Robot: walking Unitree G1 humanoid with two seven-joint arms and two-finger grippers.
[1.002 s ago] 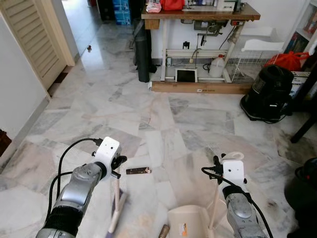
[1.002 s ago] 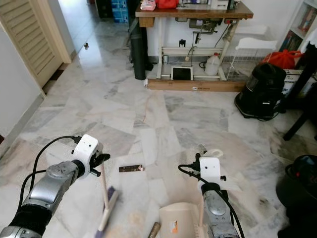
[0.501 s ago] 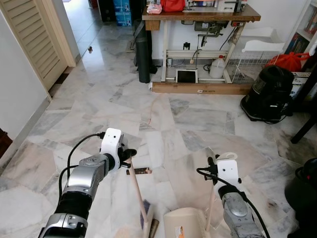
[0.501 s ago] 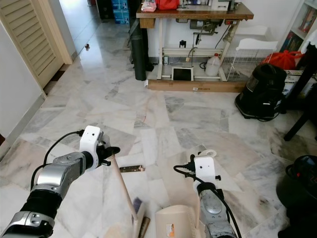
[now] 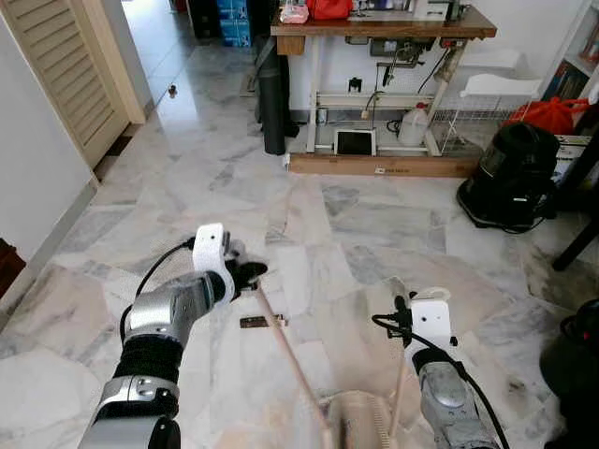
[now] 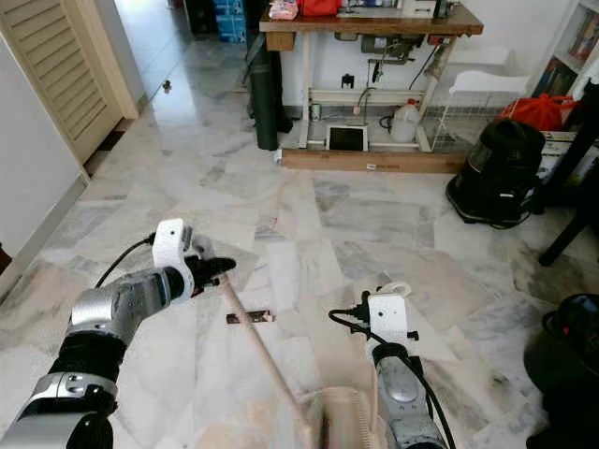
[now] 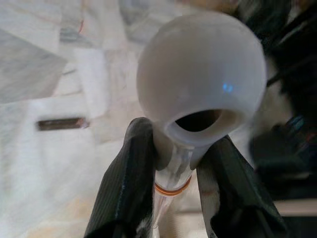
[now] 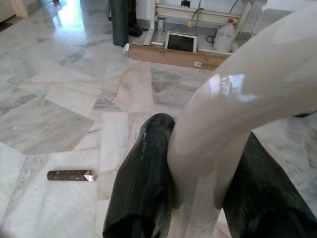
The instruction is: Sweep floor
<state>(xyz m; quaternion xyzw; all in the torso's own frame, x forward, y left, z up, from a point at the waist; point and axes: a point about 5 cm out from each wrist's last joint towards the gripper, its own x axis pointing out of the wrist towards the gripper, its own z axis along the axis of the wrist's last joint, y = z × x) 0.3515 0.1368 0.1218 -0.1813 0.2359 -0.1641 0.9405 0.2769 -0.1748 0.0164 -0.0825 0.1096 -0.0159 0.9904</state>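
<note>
The broom (image 5: 290,360) has swung toward the dustpan (image 5: 360,426); both grippers' fingers (image 7: 129,188) pinch handles.

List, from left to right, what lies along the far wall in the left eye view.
Louvred door → dark rolled mat → wooden table → white wire rack → black vacuum cleaner.

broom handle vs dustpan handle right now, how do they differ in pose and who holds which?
The broom handle slants steeply from upper left down to the dustpan; the dustpan handle stands close to upright.
The broom handle is clamped by the left gripper; the dustpan handle by the right gripper.
The broom handle ends in a rounded knob with a hole; the dustpan handle curves over at its top.
Both are pale and gripped near the top.
</note>
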